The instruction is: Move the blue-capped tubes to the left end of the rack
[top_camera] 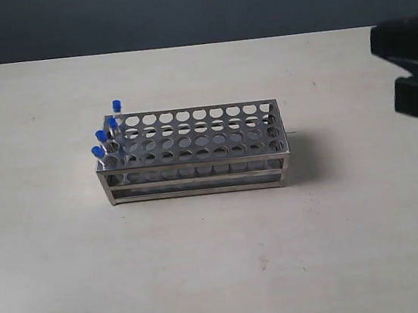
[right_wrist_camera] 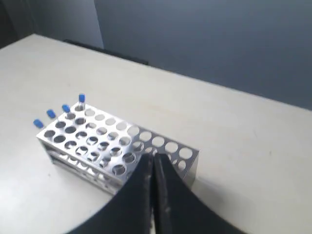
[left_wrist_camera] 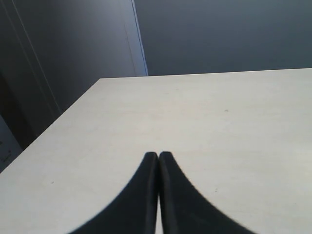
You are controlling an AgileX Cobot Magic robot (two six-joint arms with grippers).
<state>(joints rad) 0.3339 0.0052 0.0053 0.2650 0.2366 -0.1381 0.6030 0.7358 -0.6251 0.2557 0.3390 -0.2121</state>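
Observation:
The shiny steel rack [top_camera: 195, 163] stands mid-table. Four blue-capped tubes [top_camera: 100, 136] stand upright in the holes at its left end, one per row. In the right wrist view the same tubes [right_wrist_camera: 66, 108] line the far end of the rack [right_wrist_camera: 190, 165]. My right gripper [right_wrist_camera: 152, 157] is shut with nothing in it, hovering above and off the rack's near end. Its black arm [top_camera: 410, 63] shows at the right edge of the exterior view, well away from the rack. My left gripper [left_wrist_camera: 158, 155] is shut and empty over bare table, with no rack in its view.
The pale tabletop [top_camera: 222, 262] spreads around the rack on all sides. A dark wall [top_camera: 190, 6] runs behind the table's far edge. The left wrist view shows a table corner [left_wrist_camera: 100, 79] and its side edge.

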